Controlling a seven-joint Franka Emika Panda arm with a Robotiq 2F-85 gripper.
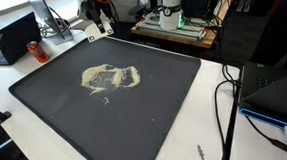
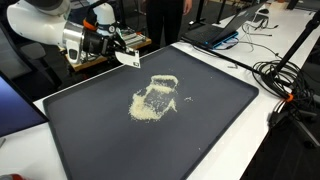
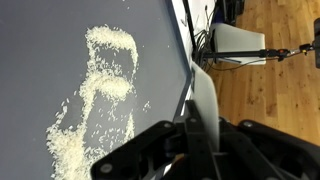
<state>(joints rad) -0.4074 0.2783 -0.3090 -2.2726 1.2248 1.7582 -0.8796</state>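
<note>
Wrist view looks down past the gripper (image 3: pixel 196 145), whose two dark fingers are pressed together on a thin white card (image 3: pixel 203 100); the card stands edge-on and runs out ahead of the fingertips. The grains (image 3: pixel 105 80) lie off to one side of the card, not touching it

In an exterior view the gripper (image 2: pixel 122 52) hangs over the far corner of the tray (image 2: pixel 210 120), with the card (image 2: pixel 129 58) tilted down from it and clear of the surface. The grains (image 2: pixel 155 97) sit near the middle of the tray, well apart from the card, and nothing stands between them

Tray: large, flat, rectangular, matt dark grey, with a low raised rim and rounded corners. Grains: pale, rice-like, spread in a thin ragged patch with a darker bare gap inside it and a few strays around the edge

A white table (image 1: pixel 211 76) carries the tray. A black laptop (image 1: pixel 19 40) stands open beyond one corner, and black cables (image 1: pixel 225 100) trail over the table beside the rim. A wooden floor (image 3: pixel 270 110) shows past the table's edge
</note>
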